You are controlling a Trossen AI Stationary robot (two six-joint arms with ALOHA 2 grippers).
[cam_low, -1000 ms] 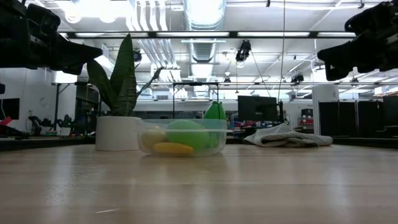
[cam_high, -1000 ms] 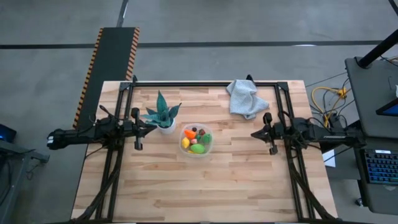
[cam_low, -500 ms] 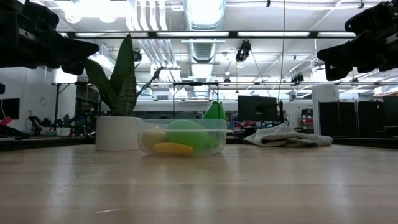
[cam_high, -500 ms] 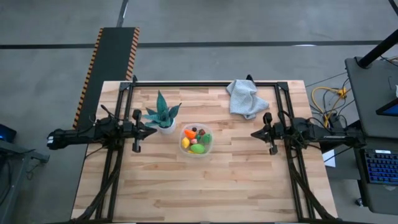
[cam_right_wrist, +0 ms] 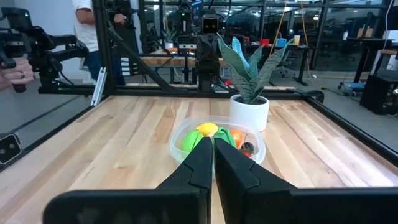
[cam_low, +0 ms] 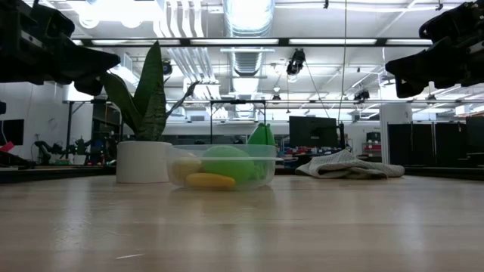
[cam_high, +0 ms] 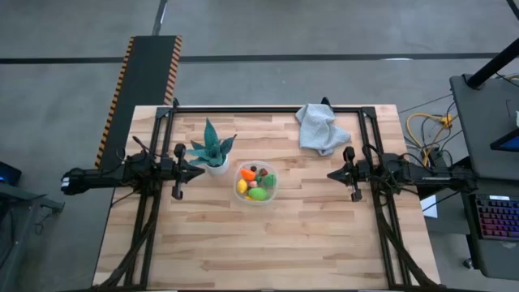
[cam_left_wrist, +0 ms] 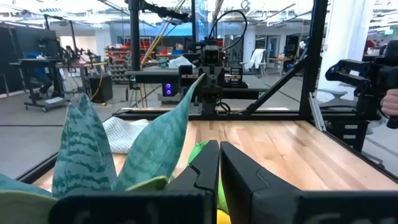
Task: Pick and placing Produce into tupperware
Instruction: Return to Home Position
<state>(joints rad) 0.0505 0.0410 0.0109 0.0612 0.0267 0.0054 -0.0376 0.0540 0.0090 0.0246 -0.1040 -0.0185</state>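
I count 1 tupperware (cam_right_wrist: 175, 142) w/ approx 7 produce pcs (cam_high: 257, 194): 2 green, 1 yellow, 1 orange, 1 pink, 1-2 dark, exact no. unclear. Also 1 potted plant (cam_high: 212, 151), 1 cloth (cam_high: 318, 128), 1 table (cam_high: 284, 235), and my 2 grippers: left gripper (cam_high: 197, 169), right gripper (cam_high: 332, 174)

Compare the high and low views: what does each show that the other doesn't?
High only: the orange piece and dark piece in the tupperware, and the left gripper and right gripper in full, either side of it and apart from it.
Low only: the room behind, with ceiling lights and a monitor.
Both: the tupperware with a yellow piece and a green piece, the potted plant beside it, and the grey cloth.
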